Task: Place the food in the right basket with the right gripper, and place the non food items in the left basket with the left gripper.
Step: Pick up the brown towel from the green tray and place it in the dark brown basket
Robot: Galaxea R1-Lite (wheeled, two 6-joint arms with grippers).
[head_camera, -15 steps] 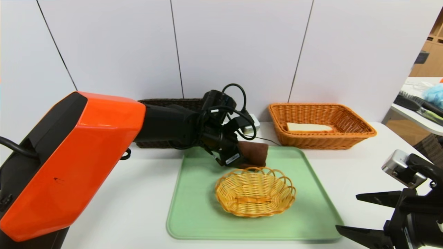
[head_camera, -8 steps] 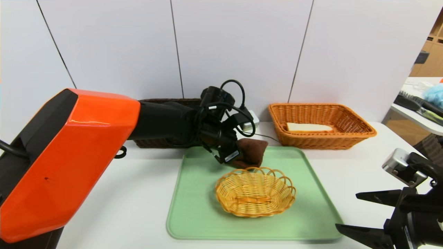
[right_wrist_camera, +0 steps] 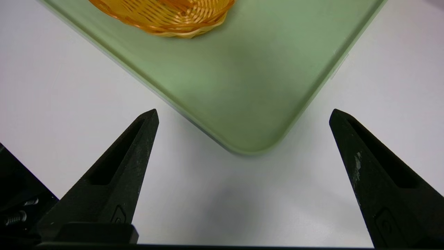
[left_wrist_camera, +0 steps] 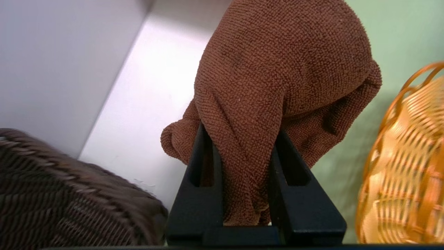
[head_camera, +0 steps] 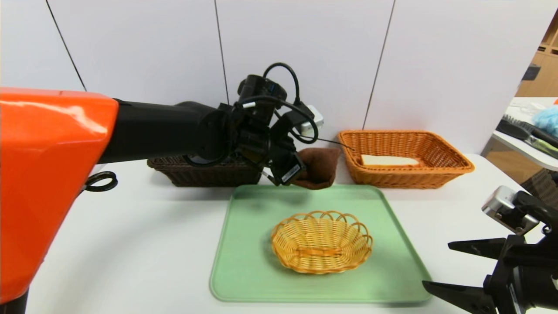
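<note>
A brown cloth (head_camera: 320,168) (left_wrist_camera: 284,62) hangs in the air over the tray's far edge, pinched between the fingers of my left gripper (head_camera: 301,172) (left_wrist_camera: 240,132), which is shut on it. The dark brown left basket (head_camera: 205,172) (left_wrist_camera: 52,194) stands just beside and below that gripper, at the back. At the back right, the orange right basket (head_camera: 405,157) holds a slice of bread (head_camera: 388,160). My right gripper (head_camera: 438,267) (right_wrist_camera: 243,113) stays open and empty above the table by the tray's near right corner.
A green tray (head_camera: 244,261) (right_wrist_camera: 242,86) lies in the middle of the white table, and a small round yellow wicker basket (head_camera: 321,241) (left_wrist_camera: 409,166) (right_wrist_camera: 166,14) sits on it. A wall rises right behind both baskets. Another table with clutter (head_camera: 527,131) stands at the far right.
My left gripper closed on the brown cloth, then rose almost straight up, lifting it off the tray. The right arm has stayed still.
</note>
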